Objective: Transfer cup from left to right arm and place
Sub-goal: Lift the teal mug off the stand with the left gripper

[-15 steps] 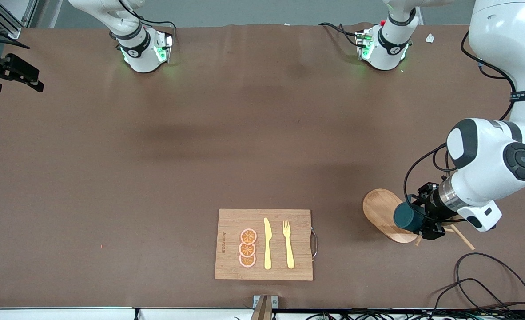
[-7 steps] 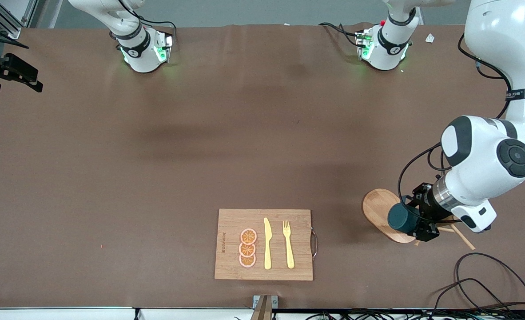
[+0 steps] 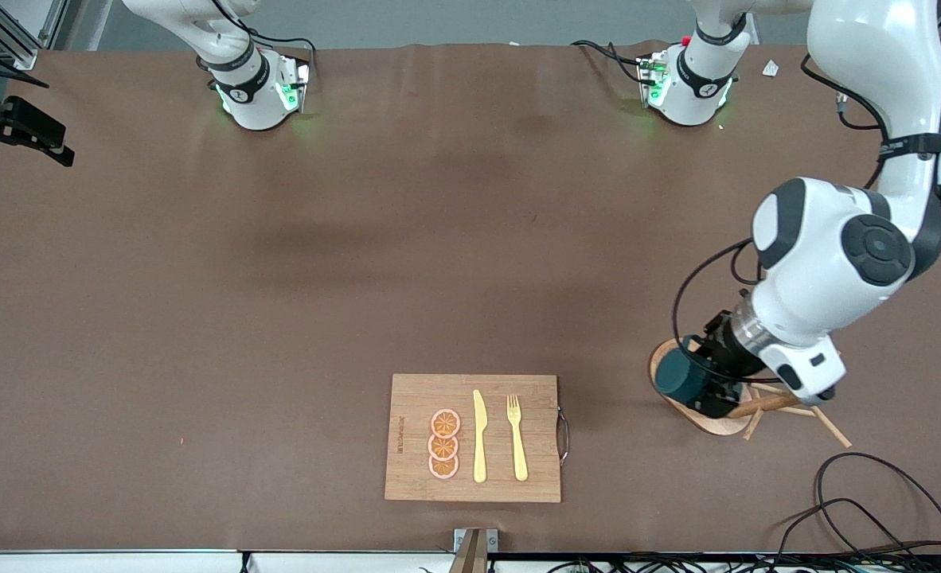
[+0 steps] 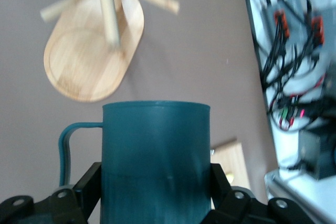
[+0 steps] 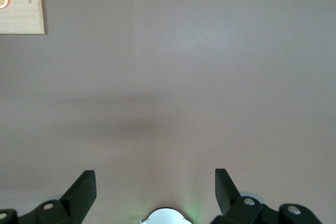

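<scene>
The dark teal cup (image 3: 680,380) is held in my left gripper (image 3: 705,390), up in the air over the oval wooden base of a peg stand (image 3: 713,419). In the left wrist view the cup (image 4: 156,156) fills the space between the black fingers (image 4: 90,182), with its loop handle (image 4: 65,145) to one side; its inside is hidden. My left gripper (image 4: 156,176) is shut on the cup's body. My right gripper (image 5: 154,177) is open and empty, high over bare brown table near its own base; it shows at the far left edge of the front view.
A wooden board (image 3: 415,414) with orange slices (image 3: 444,444), a yellow knife (image 3: 479,436) and a fork (image 3: 517,438) lies near the front edge; its corner shows in the right wrist view (image 5: 23,19). The peg stand (image 4: 89,61) has wooden rods. Cables (image 3: 876,509) lie at the left arm's end.
My left arm has carried the cup toward the right arm's end of the table, from over one side of the stand's oval base to over the other. The right arm has not moved.
</scene>
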Robot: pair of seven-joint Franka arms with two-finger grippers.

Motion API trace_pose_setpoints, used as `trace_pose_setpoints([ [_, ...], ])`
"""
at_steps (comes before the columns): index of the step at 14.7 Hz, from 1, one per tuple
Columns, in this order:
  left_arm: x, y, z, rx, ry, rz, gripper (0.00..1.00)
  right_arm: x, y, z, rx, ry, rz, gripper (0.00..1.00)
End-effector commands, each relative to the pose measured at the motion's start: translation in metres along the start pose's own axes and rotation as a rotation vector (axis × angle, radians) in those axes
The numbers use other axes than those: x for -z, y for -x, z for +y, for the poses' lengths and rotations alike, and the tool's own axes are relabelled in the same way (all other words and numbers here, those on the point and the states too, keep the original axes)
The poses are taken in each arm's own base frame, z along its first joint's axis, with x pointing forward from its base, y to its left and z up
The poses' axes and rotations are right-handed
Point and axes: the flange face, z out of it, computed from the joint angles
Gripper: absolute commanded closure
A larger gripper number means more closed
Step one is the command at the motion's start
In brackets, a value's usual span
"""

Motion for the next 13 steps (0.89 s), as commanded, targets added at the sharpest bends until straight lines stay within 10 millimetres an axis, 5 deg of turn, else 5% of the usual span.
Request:
trace_pose_setpoints([
  [1, -0.002, 0.066, -0.001, -0.087, -0.018, 0.042, 0.28, 0.004, -0.001, 0.001, -0.011, -0.004, 0.007, 0.0],
  [6, -0.06, 0.218, -0.019, -0.314, -0.034, 0.222, 0.28, -0.002, -0.005, -0.001, -0.01, -0.019, 0.0, 0.0],
  [11, -0.118, 0.351, -0.062, -0.483, 0.038, 0.398, 0.28, -0.052, -0.04, 0.001, -0.006, -0.016, -0.095, 0.0],
  [13, -0.141, 0.385, -0.083, -0.549, 0.071, 0.47, 0.28, -0.08, -0.059, 0.003, -0.01, -0.01, -0.14, 0.0],
])
